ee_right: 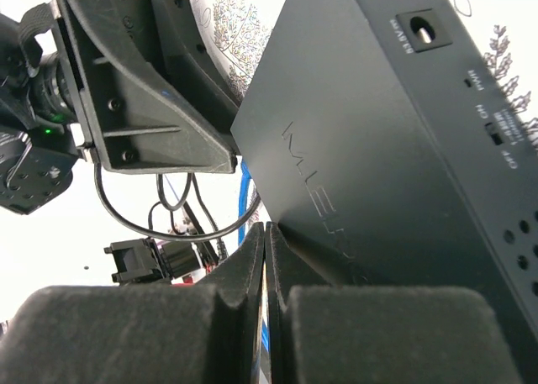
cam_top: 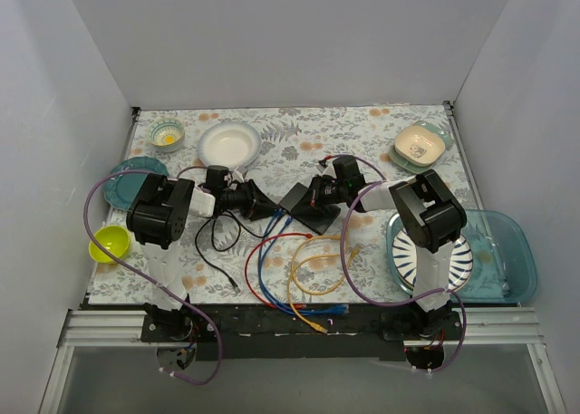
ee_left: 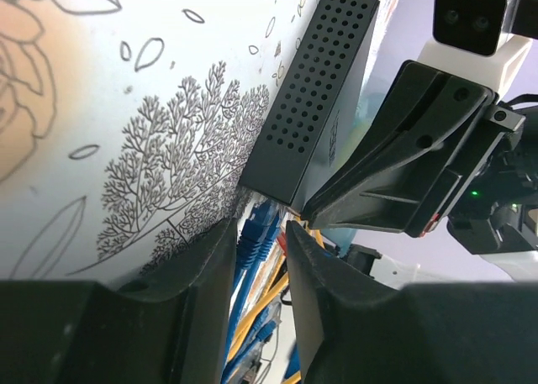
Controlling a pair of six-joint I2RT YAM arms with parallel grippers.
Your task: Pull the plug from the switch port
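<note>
The switch (cam_top: 304, 207), a flat matte-black box, lies mid-table between both grippers. It shows its perforated side in the left wrist view (ee_left: 315, 98) and its broad face in the right wrist view (ee_right: 403, 149). Blue plugs (ee_left: 256, 233) leave its socket edge. My left gripper (cam_top: 265, 206) (ee_left: 262, 226) has its jaws close on both sides of the blue plugs. My right gripper (cam_top: 313, 195) (ee_right: 266, 226) is shut, its tips against the switch's edge, holding nothing I can see.
Loose red (cam_top: 258, 269), yellow (cam_top: 313, 278) and black (cam_top: 213, 242) cables lie in front of the switch. A white plate (cam_top: 229, 144), small bowl (cam_top: 167, 135), teal plate (cam_top: 127, 183) and yellow-green bowl (cam_top: 109, 243) are left. A beige bowl (cam_top: 419, 144) and blue tray (cam_top: 507, 242) are right.
</note>
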